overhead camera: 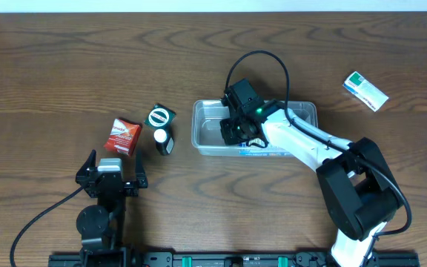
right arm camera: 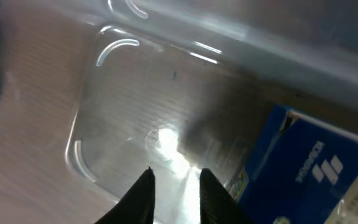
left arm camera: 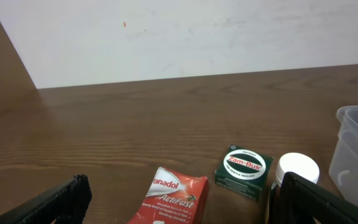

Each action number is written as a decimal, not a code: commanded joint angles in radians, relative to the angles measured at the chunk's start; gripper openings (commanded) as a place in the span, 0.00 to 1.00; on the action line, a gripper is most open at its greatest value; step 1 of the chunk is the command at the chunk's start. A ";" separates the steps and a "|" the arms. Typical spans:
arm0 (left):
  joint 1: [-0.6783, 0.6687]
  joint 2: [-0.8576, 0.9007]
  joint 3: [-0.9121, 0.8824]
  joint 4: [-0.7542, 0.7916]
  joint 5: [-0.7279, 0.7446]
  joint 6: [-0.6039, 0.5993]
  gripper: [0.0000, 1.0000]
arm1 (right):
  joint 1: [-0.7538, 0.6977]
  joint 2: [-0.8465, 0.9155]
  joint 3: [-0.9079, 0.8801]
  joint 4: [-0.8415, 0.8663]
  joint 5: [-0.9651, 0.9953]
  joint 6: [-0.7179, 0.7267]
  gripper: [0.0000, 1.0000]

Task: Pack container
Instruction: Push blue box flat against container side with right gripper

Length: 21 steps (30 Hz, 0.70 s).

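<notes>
The container [overhead camera: 302, 111], a clear shallow tub, sits right of the table's middle. A blue box [overhead camera: 264, 151] lies inside along its near wall. My right gripper [overhead camera: 236, 132] reaches down into the tub's left half. In the right wrist view its fingertips [right arm camera: 177, 171] stand a little apart over the bare floor of the container [right arm camera: 129, 99], with nothing between them, and the blue box [right arm camera: 316, 168] lies just to their right. My left gripper [overhead camera: 112, 178] stands wide open near the front left, holding nothing, just short of a red Panadol packet [overhead camera: 124, 136].
A green Zam-Buk box [overhead camera: 161, 116] and a dark bottle with a white cap [overhead camera: 163, 140] lie between the red packet and the tub. A white and green box [overhead camera: 366, 90] lies at the far right. The left wrist view shows the red packet [left arm camera: 176, 196], green box [left arm camera: 244, 168] and tub corner [left arm camera: 356, 149].
</notes>
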 commanded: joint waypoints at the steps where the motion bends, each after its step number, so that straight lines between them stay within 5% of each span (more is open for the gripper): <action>1: 0.005 0.002 -0.021 -0.026 0.018 0.006 0.98 | 0.005 0.014 0.012 -0.008 0.027 0.028 0.18; 6: 0.005 0.002 -0.021 -0.026 0.018 0.006 0.98 | 0.004 0.014 0.012 -0.017 0.053 0.040 0.12; 15: 0.005 0.002 -0.021 -0.026 0.018 0.006 0.98 | -0.005 0.014 0.012 -0.054 0.105 0.079 0.17; 21: 0.005 0.002 -0.021 -0.026 0.018 0.006 0.98 | -0.006 0.014 0.012 -0.057 0.115 0.090 0.30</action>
